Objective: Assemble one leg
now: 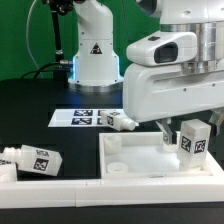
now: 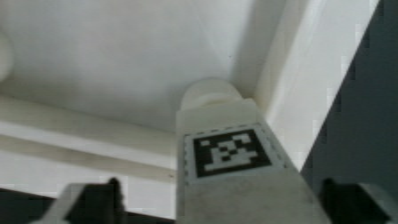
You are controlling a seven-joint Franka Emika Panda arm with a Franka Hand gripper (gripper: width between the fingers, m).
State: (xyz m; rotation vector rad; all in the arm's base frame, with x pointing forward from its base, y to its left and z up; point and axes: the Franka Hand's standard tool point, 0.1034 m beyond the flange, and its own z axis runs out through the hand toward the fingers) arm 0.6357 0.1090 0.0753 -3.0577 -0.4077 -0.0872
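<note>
My gripper [image 1: 188, 133] is open around the leg [image 1: 193, 142], a small white post with a black-and-white tag. The leg is a little tilted at the near right corner of the white tray-like tabletop [image 1: 140, 172]. In the wrist view the leg [image 2: 231, 150] runs out from between the dark fingers [image 2: 93, 200] of the gripper [image 2: 222, 208], and its rounded end points at the inner corner of the tabletop's rim [image 2: 267, 60]. Whether the leg's end touches the tabletop cannot be told.
The marker board [image 1: 82, 118] lies behind the tabletop, with another white tagged leg [image 1: 121, 122] at its right end. More white tagged parts [image 1: 30, 160] lie at the exterior view's left. The robot's base [image 1: 95, 55] stands at the back.
</note>
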